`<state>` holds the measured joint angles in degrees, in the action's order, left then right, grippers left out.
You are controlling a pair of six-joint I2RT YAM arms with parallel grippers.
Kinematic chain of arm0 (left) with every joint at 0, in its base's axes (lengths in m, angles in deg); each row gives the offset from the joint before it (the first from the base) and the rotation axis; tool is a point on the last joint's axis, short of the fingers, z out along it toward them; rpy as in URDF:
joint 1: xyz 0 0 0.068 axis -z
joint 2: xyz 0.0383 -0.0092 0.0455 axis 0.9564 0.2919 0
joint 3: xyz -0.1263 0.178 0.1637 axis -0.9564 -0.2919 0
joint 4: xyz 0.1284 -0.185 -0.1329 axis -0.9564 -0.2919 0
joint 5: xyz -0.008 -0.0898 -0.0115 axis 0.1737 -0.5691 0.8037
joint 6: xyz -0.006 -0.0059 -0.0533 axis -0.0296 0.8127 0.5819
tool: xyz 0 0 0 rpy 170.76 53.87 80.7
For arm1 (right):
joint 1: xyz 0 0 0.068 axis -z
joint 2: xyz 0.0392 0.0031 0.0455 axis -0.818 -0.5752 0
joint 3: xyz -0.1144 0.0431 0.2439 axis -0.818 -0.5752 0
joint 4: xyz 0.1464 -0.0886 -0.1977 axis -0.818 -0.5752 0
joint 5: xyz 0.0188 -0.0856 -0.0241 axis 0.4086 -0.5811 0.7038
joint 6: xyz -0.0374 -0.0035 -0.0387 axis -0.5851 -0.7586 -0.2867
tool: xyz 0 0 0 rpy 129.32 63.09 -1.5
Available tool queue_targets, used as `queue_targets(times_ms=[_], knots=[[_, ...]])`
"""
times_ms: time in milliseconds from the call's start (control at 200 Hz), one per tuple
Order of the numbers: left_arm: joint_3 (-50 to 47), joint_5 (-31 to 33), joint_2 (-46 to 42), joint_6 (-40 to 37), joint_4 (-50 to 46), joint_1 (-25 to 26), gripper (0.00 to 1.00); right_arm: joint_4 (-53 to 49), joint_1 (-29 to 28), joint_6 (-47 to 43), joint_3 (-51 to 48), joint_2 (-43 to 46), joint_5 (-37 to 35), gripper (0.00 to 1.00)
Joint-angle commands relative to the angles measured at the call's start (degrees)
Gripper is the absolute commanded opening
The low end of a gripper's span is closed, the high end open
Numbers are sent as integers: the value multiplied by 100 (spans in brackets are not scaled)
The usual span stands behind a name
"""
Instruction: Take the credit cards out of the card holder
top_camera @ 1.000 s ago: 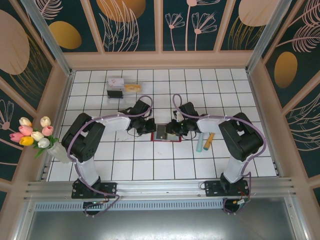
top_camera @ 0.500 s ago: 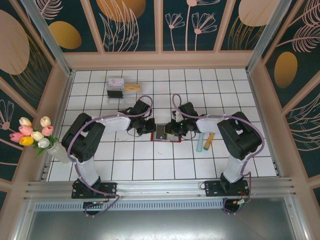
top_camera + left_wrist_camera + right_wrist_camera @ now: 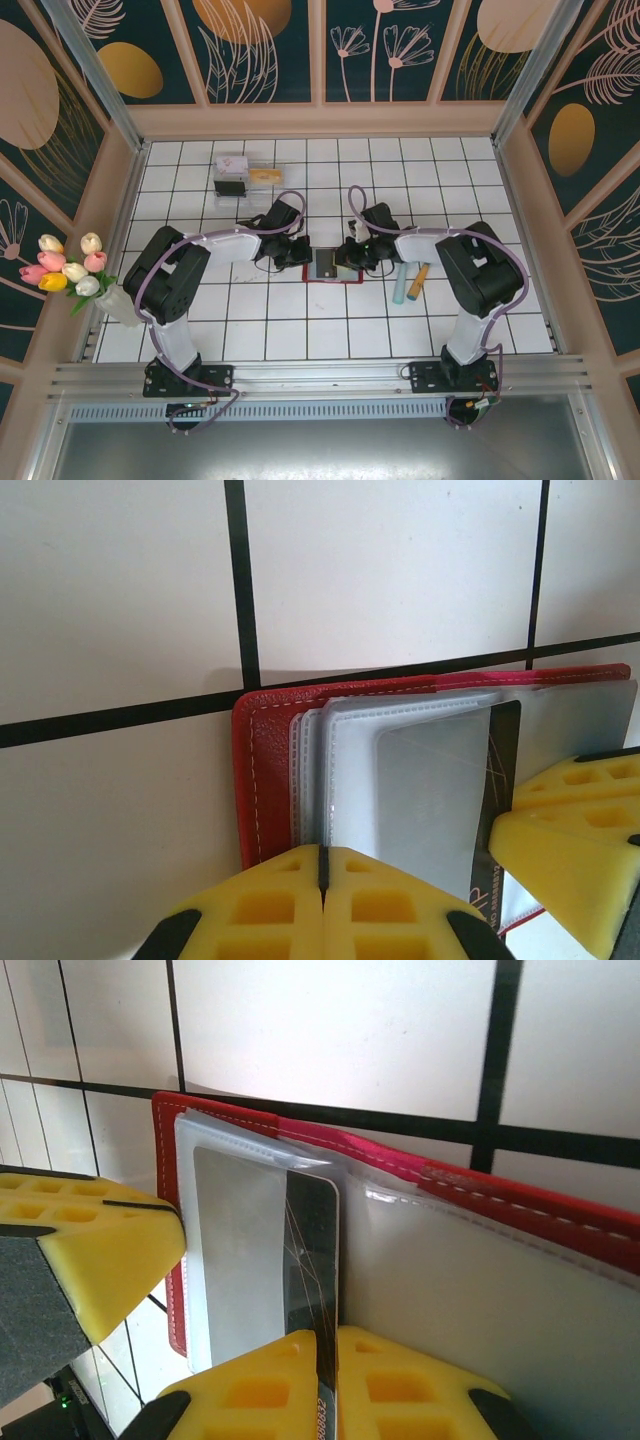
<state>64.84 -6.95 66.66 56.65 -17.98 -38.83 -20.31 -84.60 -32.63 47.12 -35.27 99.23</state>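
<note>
The red card holder (image 3: 325, 266) lies open at the table's middle, between both grippers. My left gripper (image 3: 323, 865) is shut on the edge of a clear inner pocket of the card holder (image 3: 265, 770), at its left half. My right gripper (image 3: 325, 1360) is shut on a dark credit card (image 3: 312, 1250) that stands partly out of a pocket of the card holder (image 3: 480, 1185). The same dark card (image 3: 500, 780) shows in the left wrist view, beside the right gripper's yellow fingers (image 3: 570, 830). A light blue stick (image 3: 400, 284) and a tan-orange stick (image 3: 418, 279) lie on the table to the right.
A clear plastic box (image 3: 240, 175) stands at the back left. A vase of tulips (image 3: 70, 268) sits at the left wall. Wooden walls close in the white tiled table (image 3: 300, 330) on three sides.
The right gripper has shifted slightly over the card holder's right side, and has just closed on the dark card. The left arm has stayed put.
</note>
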Motion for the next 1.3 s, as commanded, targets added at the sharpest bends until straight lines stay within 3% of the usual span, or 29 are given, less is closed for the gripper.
queue_targets(times_ms=[0,245,390,515,726,881,1086,1296], knots=[[-299,279,46,151,-74,-9,1,-533,154,-243,2,122,-324,13],[-219,308,-226,193,-32,-2,3,-444,175,-216,-37,209,-180,13],[-43,-139,-569,142,228,-5,13,-353,176,-140,-19,179,-121,13],[-107,-436,-767,330,597,-9,15,-328,170,-121,-3,154,-97,13],[-155,-821,-714,400,839,18,5,-262,177,-77,-8,144,-44,16],[-29,-946,-202,452,852,145,1,-213,176,-42,-43,146,-34,18],[8,-1011,147,468,794,199,0,-146,175,-4,-80,124,1,20],[-11,-661,282,351,444,206,0,4,177,69,-156,81,159,23]])
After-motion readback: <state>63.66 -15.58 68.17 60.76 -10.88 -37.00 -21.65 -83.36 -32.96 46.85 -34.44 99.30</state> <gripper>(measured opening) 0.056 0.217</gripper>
